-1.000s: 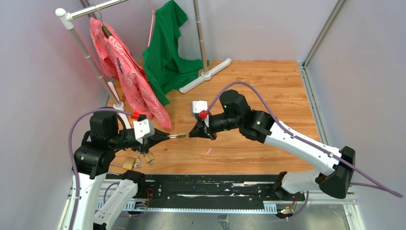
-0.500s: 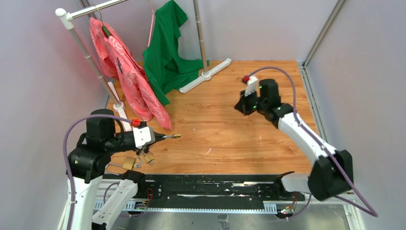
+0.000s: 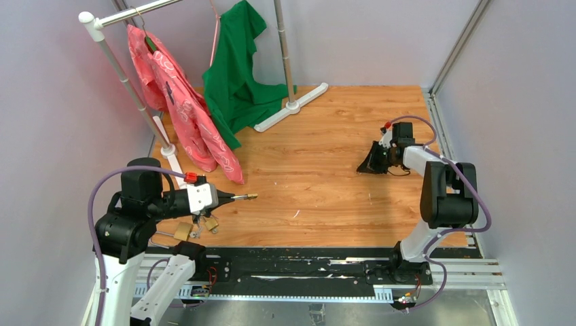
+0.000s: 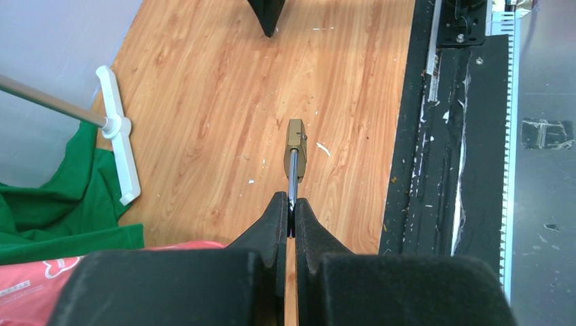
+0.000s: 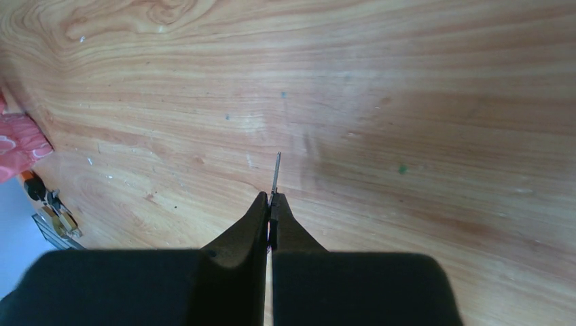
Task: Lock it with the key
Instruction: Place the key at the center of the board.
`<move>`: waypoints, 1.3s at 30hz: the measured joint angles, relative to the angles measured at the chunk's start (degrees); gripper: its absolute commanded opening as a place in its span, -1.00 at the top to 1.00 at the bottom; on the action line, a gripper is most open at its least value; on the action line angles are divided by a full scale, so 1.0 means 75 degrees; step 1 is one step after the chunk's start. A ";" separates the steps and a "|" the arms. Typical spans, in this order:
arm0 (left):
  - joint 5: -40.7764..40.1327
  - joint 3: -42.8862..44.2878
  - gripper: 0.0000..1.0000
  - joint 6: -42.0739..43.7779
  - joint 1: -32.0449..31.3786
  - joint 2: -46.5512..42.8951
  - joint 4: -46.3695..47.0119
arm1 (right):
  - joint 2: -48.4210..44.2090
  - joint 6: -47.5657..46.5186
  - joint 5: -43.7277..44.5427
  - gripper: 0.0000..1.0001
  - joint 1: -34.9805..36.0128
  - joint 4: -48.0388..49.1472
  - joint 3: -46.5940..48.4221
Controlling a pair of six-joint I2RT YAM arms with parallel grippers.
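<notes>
A small brass padlock [image 4: 295, 145] sticks out in front of my left gripper [image 4: 292, 204], which is shut on its steel shackle [image 4: 292, 178]. From above, the padlock [image 3: 248, 196] hovers over the wooden table's near left part, beyond the left gripper [image 3: 231, 197]. My right gripper [image 5: 272, 202] is shut on a thin metal key [image 5: 275, 171] whose blade points ahead over the boards. In the top view the right gripper [image 3: 363, 169] is at the table's right side, pointing left, far from the padlock. Its dark tip [image 4: 266, 13] shows at the top of the left wrist view.
A clothes rack stands at the back left with a pink garment [image 3: 183, 112] and a green one [image 3: 234, 75]; its white foot [image 3: 292, 105] lies on the wooden table [image 3: 319, 197]. More padlocks and keys [image 3: 197, 227] lie under my left arm. A black rail [image 3: 292, 268] runs along the near edge.
The right arm has drawn away from the padlock at the table's middle and folded back to the right side, key still held. The left gripper with the padlock has shifted slightly left.
</notes>
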 measured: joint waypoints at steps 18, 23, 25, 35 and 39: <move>0.0166 0.0000 1.00 -0.0026 0.0000 0.0000 -0.0015 | 0.0268 0.0070 0.0140 0.30 -0.0382 -0.0038 -0.0221; 0.0178 -0.0003 1.00 -0.0029 0.0000 -0.0006 -0.0017 | 0.0137 -0.0154 0.0519 0.07 -0.0382 -0.0475 0.0006; 0.0178 -0.0015 1.00 -0.0029 0.0000 -0.0017 -0.0017 | -0.0035 -0.0335 0.1003 0.00 -0.0379 -0.0799 0.0128; 0.0364 -0.0251 1.00 0.0052 0.0000 -0.0061 -0.0041 | -0.3646 -0.2789 0.2777 -0.50 0.3418 -0.1201 0.1137; 0.0382 -0.0312 1.00 0.0093 0.0000 -0.0058 -0.0052 | -0.4951 -0.3771 0.1306 -0.53 0.5724 0.0093 0.1035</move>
